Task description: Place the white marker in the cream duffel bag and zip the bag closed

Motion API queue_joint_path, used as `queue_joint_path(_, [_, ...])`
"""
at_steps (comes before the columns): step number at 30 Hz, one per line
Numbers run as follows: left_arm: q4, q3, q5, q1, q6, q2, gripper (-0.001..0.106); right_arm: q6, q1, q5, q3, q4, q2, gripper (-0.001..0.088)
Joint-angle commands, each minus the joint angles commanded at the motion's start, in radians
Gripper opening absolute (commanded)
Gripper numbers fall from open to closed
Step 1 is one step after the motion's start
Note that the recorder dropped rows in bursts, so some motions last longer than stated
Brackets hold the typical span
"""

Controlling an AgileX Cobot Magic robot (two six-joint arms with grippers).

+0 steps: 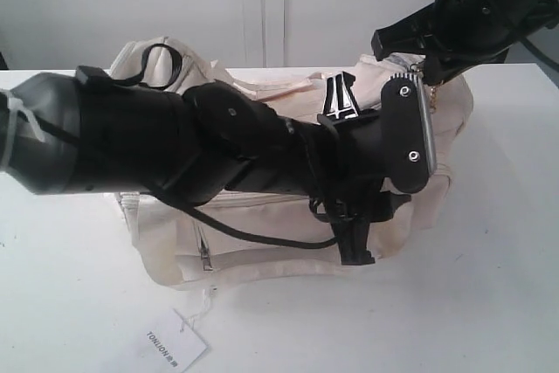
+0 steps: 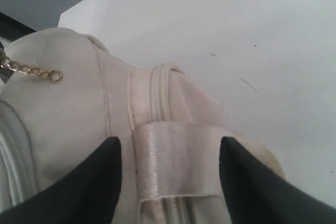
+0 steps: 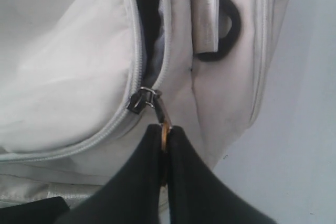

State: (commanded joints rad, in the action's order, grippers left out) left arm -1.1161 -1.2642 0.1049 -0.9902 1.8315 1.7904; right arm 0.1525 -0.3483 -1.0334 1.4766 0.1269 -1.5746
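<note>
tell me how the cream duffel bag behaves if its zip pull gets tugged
Probably floppy: the cream duffel bag creases and sags beside its open zip. A tug from the right gripper, shut on the zip pull, could drag the soft cloth along unless held. The left gripper, open astride the bag's end, may steady it.

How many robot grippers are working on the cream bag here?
2. The left gripper stands open astride a shiny satin strap at one end of the soft cream fabric duffel bag; the right gripper is shut on its metal zipper pull.
</note>
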Motion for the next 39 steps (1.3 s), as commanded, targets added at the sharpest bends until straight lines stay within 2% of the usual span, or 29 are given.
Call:
queue_joint_path(6, [0.002, -0.007, 0.022, 0.000, 0.000, 0.074, 0.056, 0.000, 0.000, 0.000, 0.000, 0.000, 0.000, 0.0000])
queue_joint_path(9, [0.002, -0.007, 0.045, 0.000, 0.002, 0.096, 0.038, 0.000, 0.000, -0.004, 0.000, 0.000, 0.000, 0.0000])
queue_joint_path(13, [0.002, -0.007, 0.047, 0.000, 0.004, 0.088, 0.004, -0.027, 0.000, -0.004, 0.000, 0.006, 0.000, 0.0000])
queue_joint_path(14, [0.004, -0.007, 0.047, 0.000, 0.008, 0.084, 0.000, -0.037, 0.000, -0.004, 0.000, 0.008, 0.000, 0.0000])
queue_joint_path(17, [0.004, -0.007, 0.033, 0.000, 0.034, 0.076, 0.000, -0.068, 0.000, 0.017, 0.000, 0.048, 0.000, 0.0000])
queue_joint_path(23, [0.004, -0.007, -0.094, 0.000, 0.134, 0.065, 0.000, -0.068, 0.000, 0.079, 0.000, 0.157, 0.000, 0.0000])
queue_joint_path(28, [0.045, -0.007, -0.161, 0.000, 0.138, 0.065, 0.000, -0.068, 0.000, 0.196, 0.000, 0.190, 0.000, 0.0000])
queue_joint_path(39, [0.048, -0.007, -0.180, 0.000, 0.139, 0.065, 0.000, 0.111, 0.000, 0.325, 0.000, 0.251, -0.059, 0.0000])
